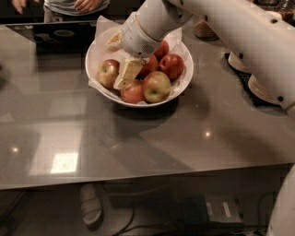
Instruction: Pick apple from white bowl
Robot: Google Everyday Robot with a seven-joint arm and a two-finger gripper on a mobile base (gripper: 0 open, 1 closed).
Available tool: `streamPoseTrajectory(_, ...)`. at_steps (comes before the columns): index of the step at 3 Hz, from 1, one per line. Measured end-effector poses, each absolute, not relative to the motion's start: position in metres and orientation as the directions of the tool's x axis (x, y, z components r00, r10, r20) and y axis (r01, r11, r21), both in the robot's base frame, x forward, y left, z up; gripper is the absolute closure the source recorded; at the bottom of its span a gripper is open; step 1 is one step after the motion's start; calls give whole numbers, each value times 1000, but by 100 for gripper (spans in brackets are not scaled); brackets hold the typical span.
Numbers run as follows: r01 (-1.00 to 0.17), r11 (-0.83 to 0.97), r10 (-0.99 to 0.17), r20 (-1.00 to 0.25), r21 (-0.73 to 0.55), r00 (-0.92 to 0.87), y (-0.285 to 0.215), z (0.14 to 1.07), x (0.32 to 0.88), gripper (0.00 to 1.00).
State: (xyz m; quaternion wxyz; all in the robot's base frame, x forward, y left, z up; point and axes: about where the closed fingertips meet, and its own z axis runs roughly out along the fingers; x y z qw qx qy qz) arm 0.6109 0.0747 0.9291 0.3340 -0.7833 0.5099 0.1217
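Note:
The white bowl (185, 82), lined with crumpled white paper, stands at the far middle of the grey table and holds several apples. A red apple blushing yellow-green near its stem (108, 72) lies at the bowl's left. A mostly yellow-green apple (156, 86) and a red one (132, 93) lie at the front, and a dark red one (171, 65) at the right. My gripper (120, 58) reaches down into the bowl from the upper right. Its cream fingers (127, 73) are spread apart, just right of and above the left apple. It holds nothing.
Stacks of pale paper bowls (263, 88) stand on a dark mat at the right, under my arm. A person (76, 5) sits at the far edge behind a dark laptop (50, 33). A shoe (91, 205) shows below the table's front edge.

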Motion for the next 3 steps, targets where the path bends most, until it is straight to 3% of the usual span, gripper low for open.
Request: streamPoseTrajectory(3,-880,-292,-702,-540,-376,464,93,911,614,35)
